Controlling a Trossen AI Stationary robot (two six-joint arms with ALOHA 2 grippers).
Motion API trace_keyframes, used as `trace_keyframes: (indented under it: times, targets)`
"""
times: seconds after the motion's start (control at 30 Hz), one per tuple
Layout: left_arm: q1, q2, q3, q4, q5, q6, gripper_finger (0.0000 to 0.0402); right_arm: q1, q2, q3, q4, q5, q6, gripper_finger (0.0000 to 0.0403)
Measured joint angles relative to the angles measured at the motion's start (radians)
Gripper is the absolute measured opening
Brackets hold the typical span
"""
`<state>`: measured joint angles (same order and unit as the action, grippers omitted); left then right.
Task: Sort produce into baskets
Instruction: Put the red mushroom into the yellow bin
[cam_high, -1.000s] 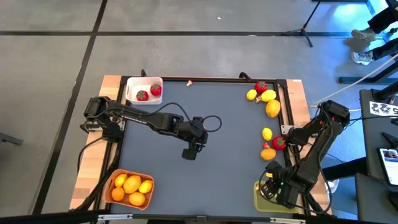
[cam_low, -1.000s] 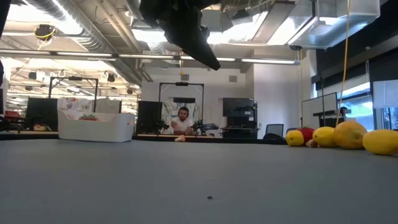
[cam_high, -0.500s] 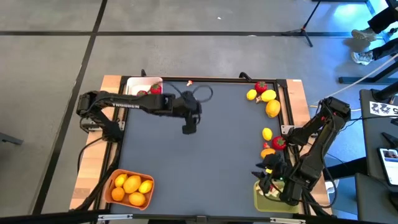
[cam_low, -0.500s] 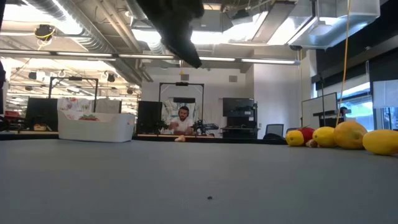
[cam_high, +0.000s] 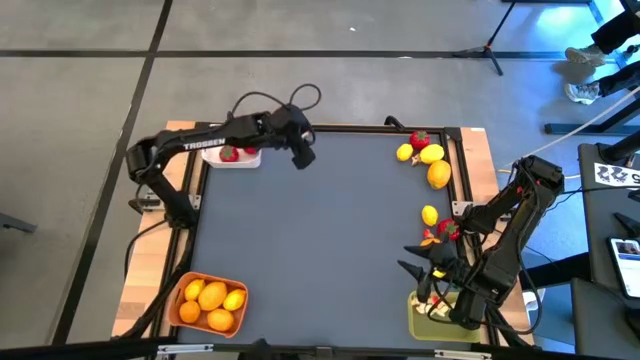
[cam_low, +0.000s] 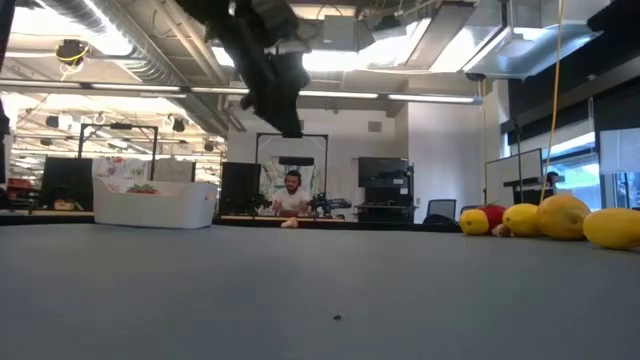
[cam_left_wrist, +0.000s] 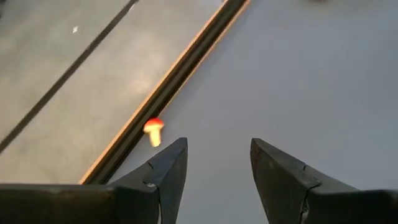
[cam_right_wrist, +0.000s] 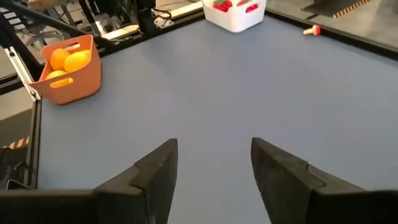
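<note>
My left gripper (cam_high: 303, 156) is open and empty, above the table's far edge beside the white bin (cam_high: 232, 155), which holds red strawberries. A tiny pale-and-red bit (cam_left_wrist: 153, 131) lies at the far edge, just ahead of its fingers. My right gripper (cam_high: 412, 270) is open and empty at the near right, above the olive-green bin (cam_high: 420, 318). Lemons, an orange and strawberries (cam_high: 430, 165) lie along the right edge. The orange bin (cam_high: 208, 303) at the near left holds yellow and orange fruits.
The table's raised dark frame (cam_left_wrist: 180, 71) runs along the far edge by the bit. More fruits (cam_high: 438, 232) lie mid-right, close to my right arm. People and desks show in the room beyond the far edge.
My left gripper has gone from the table's middle toward the far edge, up beside the white bin. My right gripper has swung out from over the olive-green bin toward the table's middle.
</note>
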<state>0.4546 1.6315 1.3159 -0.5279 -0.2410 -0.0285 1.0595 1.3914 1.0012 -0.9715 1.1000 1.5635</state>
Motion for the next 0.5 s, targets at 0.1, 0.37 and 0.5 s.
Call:
trace_keyframes:
  times: [0.1, 0.37, 0.5]
  targets:
    - [0.035, 0.043, 0.0, 0.01, 0.0, -0.008, 0.0172, 0.0, 0.0, 0.0, -0.004, 0.016, -0.002, 0.0204]
    - [0.108, 0.183, 0.0, 0.078, 0.004, -0.001, 0.0172, 0.0, 0.0, 0.0, -0.005, 0.017, -0.002, 0.0204]
    - [0.142, 0.239, 0.0, 0.121, 0.011, -0.001, 0.0172, 0.0, 0.0, 0.0, -0.018, 0.018, -0.002, 0.0204]
